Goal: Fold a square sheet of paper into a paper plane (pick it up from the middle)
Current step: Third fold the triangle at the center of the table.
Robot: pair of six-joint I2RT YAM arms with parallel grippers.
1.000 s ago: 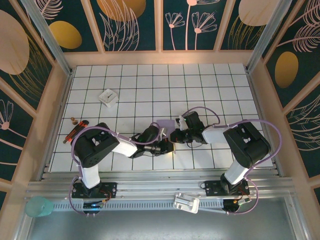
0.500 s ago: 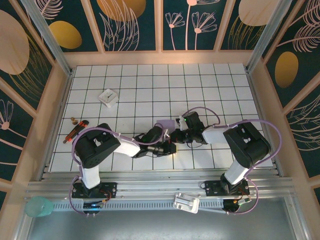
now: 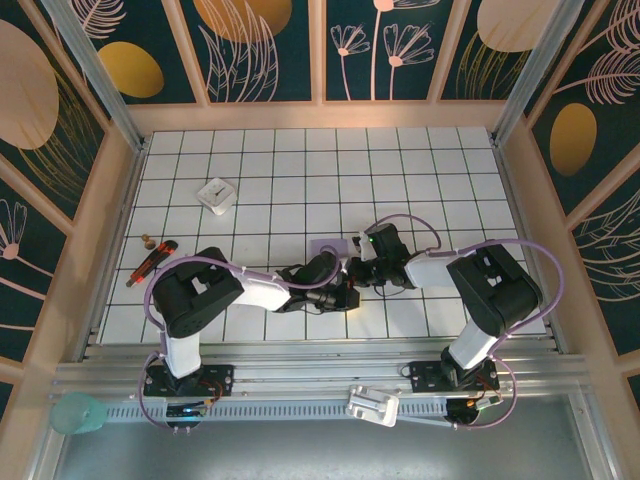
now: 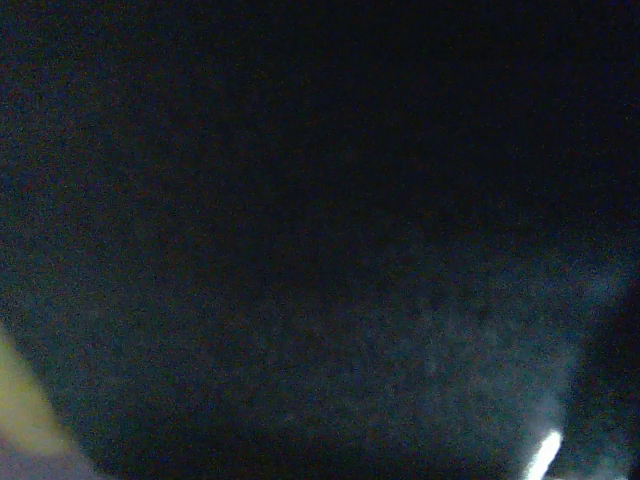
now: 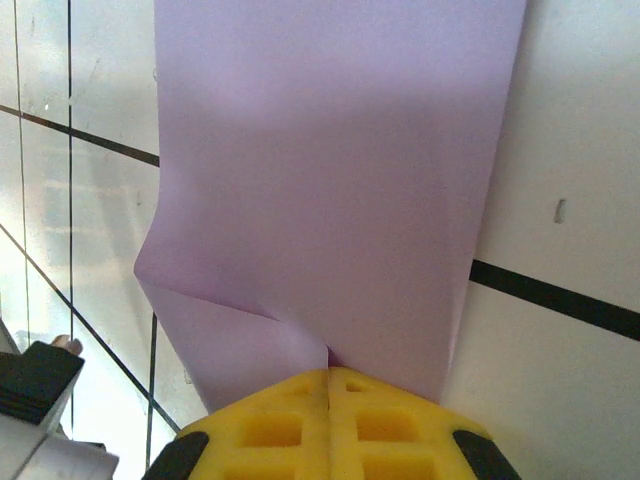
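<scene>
We see the thin lavender-purple sheet of paper (image 5: 330, 180), partly folded, lying on the white tiled counter (image 3: 400, 170). It stretches away from our right hand (image 5: 328, 395), whose yellow fingertips are pinched together on its near edge. Our left hand (image 3: 343, 293), also closed, reaches low across the counter just beside the right one.

Top view: square sheet of paper (image 3: 329, 243) mostly hidden under left end effector (image 3: 340, 287) and right end effector (image 3: 352, 269). Right wrist: far edge cut off. Left wrist: dark, blurred, unreadable.
</scene>
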